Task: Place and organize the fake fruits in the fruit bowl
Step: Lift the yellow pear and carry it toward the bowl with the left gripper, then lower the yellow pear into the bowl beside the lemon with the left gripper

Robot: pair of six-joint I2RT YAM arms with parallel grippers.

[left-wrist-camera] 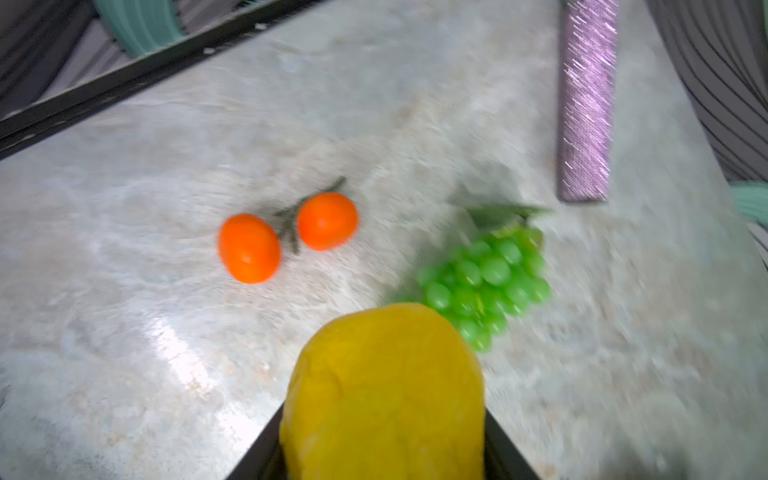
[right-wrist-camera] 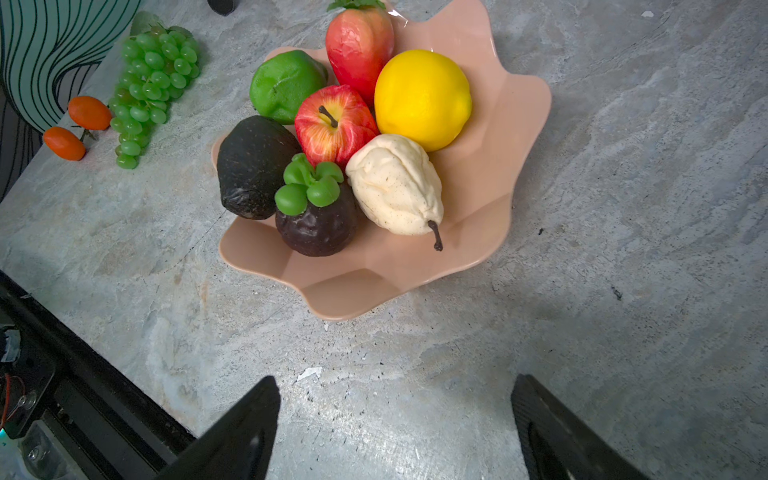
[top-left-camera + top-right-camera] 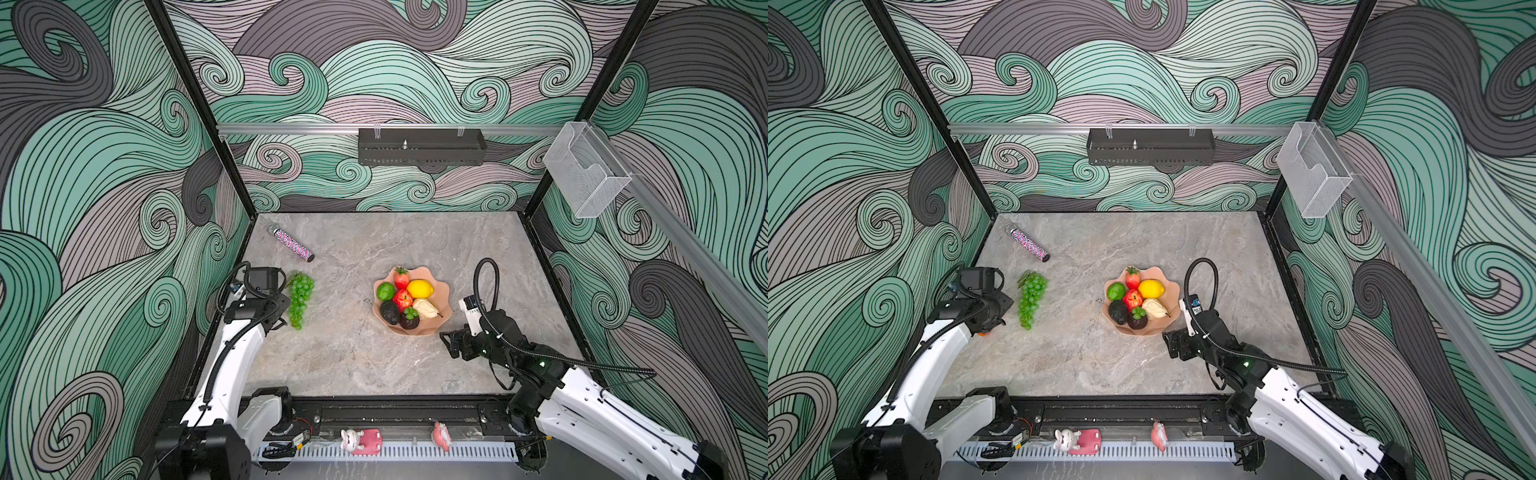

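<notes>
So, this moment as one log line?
left tool: gripping yellow fruit | right tool: open, empty | bowl: partly filled | loose on table: grapes, oranges

Left arm [image 3: 232, 365]: reaching forward, wrist bending down. Left gripper [image 1: 384, 415]: clamping a yellow fruit [image 1: 386, 365] between its jaws. Right arm [image 3: 582, 395]: stretching inward, low. Right gripper [image 2: 397, 380]: hovering, jaws spreading wide, gripping nothing.

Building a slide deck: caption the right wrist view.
Open right tool faces a fruit bowl of seven fake fruits; grapes and two oranges lie outside.
</notes>
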